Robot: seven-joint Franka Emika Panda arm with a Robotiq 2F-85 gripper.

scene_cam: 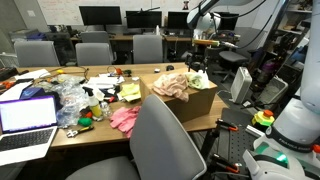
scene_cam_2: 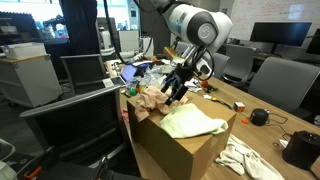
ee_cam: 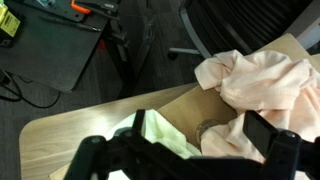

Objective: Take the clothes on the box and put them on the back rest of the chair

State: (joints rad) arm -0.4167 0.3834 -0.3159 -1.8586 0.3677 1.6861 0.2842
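Task not started, by the look of it: both clothes lie on the box [scene_cam_2: 175,158], the pale yellow-green garment [scene_cam_2: 192,122] directly beneath the gripper [scene_cam_2: 176,92] and the peach-pink garment [ee_cam: 262,85] bunched just beside it. Gripper hangs low over the box with jaws spread wide and nothing between them; whether a fingertip brushes the fabric is unclear from these angles, probably not. The chair [scene_cam: 165,135], well apart from the tool, has a bare back rest, so both pick-ups and both drapes remain.
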